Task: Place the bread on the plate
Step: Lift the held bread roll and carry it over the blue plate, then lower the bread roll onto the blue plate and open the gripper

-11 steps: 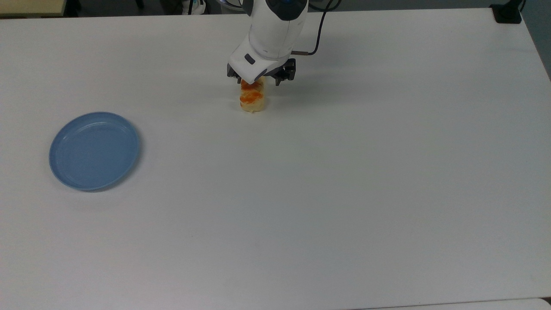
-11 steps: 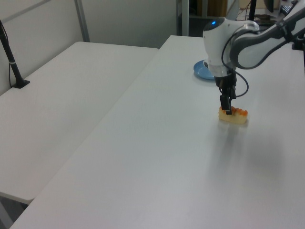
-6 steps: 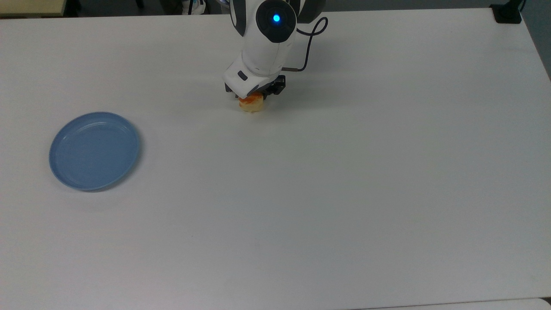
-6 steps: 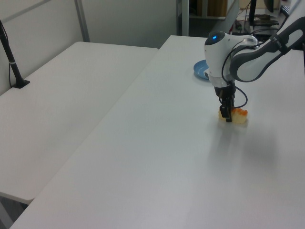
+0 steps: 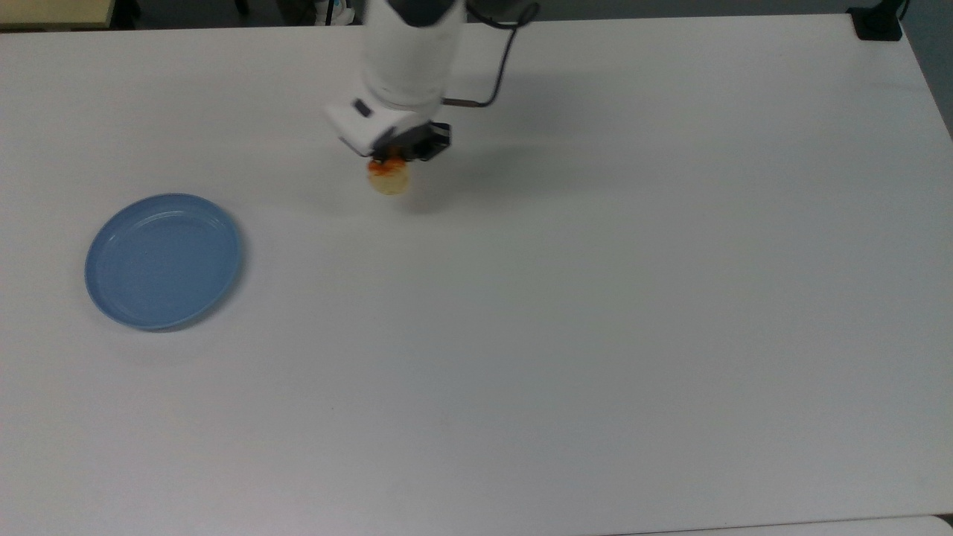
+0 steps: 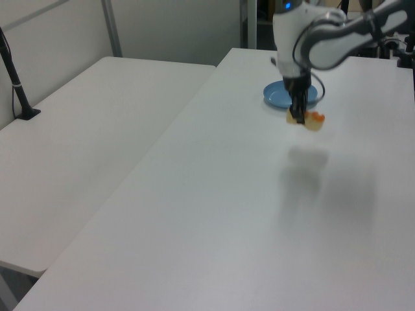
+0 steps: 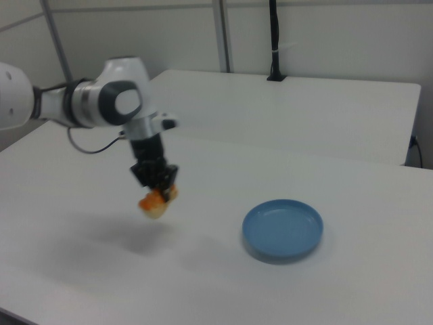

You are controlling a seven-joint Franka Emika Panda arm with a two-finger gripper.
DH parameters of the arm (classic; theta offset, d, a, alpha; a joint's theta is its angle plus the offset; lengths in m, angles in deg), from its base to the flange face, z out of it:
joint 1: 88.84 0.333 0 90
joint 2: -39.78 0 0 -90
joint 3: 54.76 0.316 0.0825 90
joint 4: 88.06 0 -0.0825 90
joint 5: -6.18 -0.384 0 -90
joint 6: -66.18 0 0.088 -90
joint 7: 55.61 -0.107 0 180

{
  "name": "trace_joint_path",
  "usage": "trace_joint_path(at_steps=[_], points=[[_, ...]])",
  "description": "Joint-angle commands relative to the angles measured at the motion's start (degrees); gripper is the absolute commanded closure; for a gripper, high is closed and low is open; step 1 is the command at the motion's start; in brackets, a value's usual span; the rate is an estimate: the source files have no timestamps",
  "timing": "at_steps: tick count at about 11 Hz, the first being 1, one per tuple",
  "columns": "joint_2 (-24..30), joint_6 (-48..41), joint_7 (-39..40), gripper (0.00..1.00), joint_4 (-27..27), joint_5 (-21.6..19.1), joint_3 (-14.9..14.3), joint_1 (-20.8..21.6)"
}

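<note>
Fingers of the gripper [image 7: 157, 186] clamp the bread [image 7: 155, 202], lifted above the table [image 5: 595, 335]; the plate [image 5: 163, 260], well apart, awaits delivery.

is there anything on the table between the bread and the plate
Nothing visible. The gripper holds the bread above the table, and only bare tabletop lies between it and the plate.

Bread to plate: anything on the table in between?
Nothing. In the top view the bread, held in the gripper, and the plate have bare white table between them; the right view agrees.
</note>
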Motion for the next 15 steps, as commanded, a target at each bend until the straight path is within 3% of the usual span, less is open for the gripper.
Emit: trace_joint_path(at_steps=[1, 2, 4, 8, 10, 11, 12, 15], points=[[-4.45, -2.09, 13.93, 0.78, 10.51, -3.07, -7.47, -4.95], [-9.35, -2.00, 15.18, 0.75, 15.60, -3.94, -9.32, -6.96], [-18.15, 0.18, 15.46, 0.75, 23.44, -5.70, -9.60, -11.62], [-23.81, 10.81, 10.56, 0.74, 25.13, -9.38, -9.43, -14.80], [-25.92, 14.59, 8.26, 0.56, 25.06, -9.48, -9.42, -14.81], [-26.62, 16.00, 7.91, 0.21, 25.06, -9.48, -9.42, -14.89], [-26.80, 16.37, 8.08, 0.00, 24.97, -8.96, -9.51, -14.81], [-22.97, 15.67, 7.81, 0.00, 24.53, -8.87, -8.99, -14.19]])
